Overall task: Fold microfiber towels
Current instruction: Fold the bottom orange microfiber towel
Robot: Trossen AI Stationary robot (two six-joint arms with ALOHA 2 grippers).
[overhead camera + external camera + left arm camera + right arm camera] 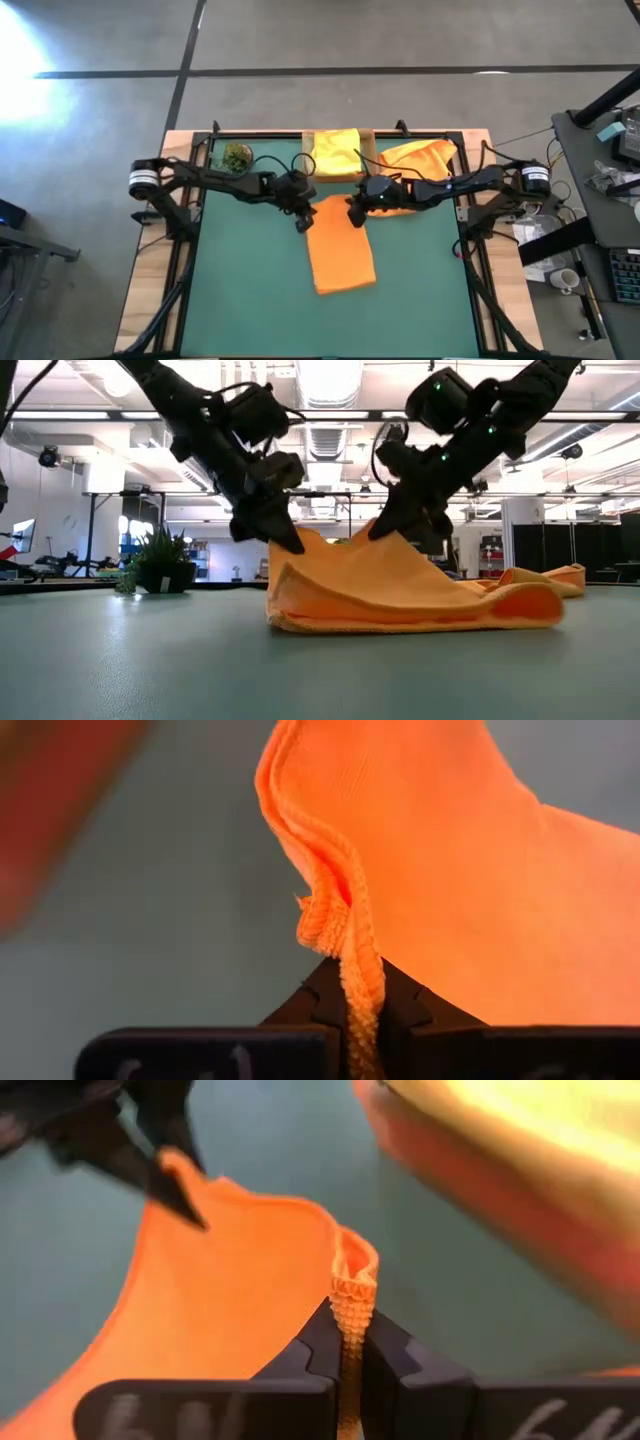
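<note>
I had the left claw (290, 542) and right claw (385, 530) each pinched on a far corner of the orange towel (342, 255) — lifted, I judged, for folding it over.

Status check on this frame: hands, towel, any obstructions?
Left hand and right hand both shut on far corners of orange towel, lifting that edge off the mat. Near end still lying flat. Nothing in the way.

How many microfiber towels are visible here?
3: an orange microfiber towel mid-mat, pinched by both grippers; a yellow towel at the far edge; another orange towel beside it. Others may be hidden.
</note>
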